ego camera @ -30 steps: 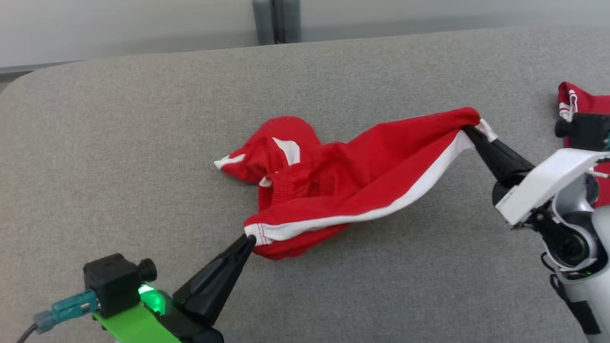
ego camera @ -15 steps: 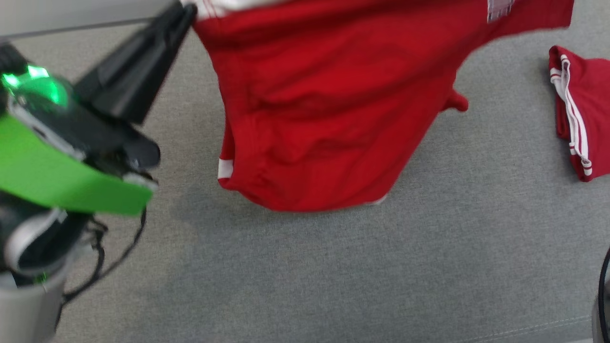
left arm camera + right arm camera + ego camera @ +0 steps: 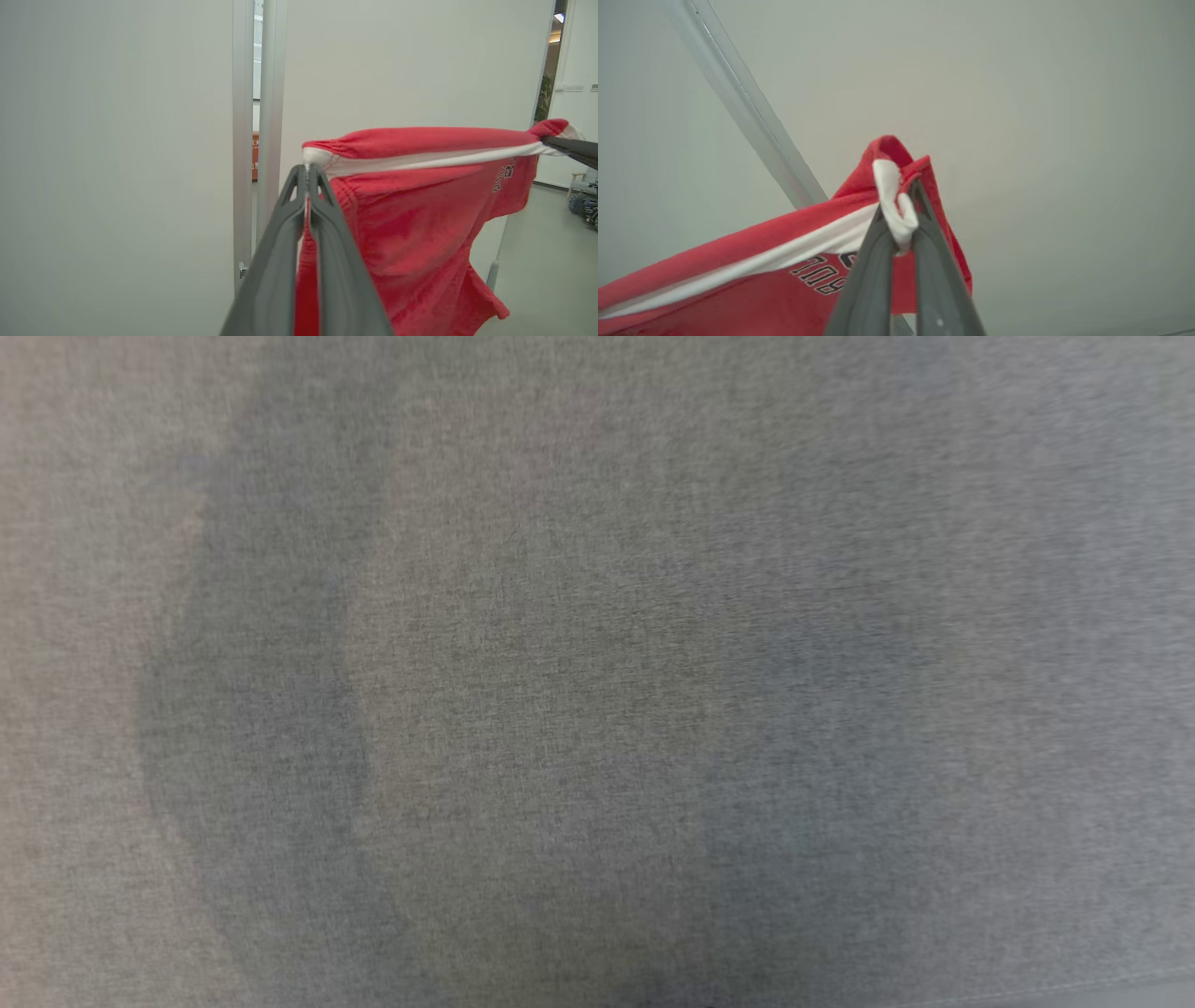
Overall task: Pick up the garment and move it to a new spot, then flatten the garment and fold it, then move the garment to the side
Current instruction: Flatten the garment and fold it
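Hanging mid-frame, a red white-trimmed fabric garment (image 3: pixel 420 210) is pinched by left gripper (image 3: pixel 308 169) and right gripper (image 3: pixel 899 203) (slippage is risked by thin hem holds).

The red garment (image 3: pixel 420 210) runs off the left wrist view's bottom edge, its black lettering (image 3: pixel 503 175) too small to read. At the garment's far corner the right gripper (image 3: pixel 550 141) is cut by the frame. In the right wrist view its 2 fingers (image 3: pixel 871 275) hide part of the lettering. The grey fabric surface (image 3: pixel 597 672) is blurred.
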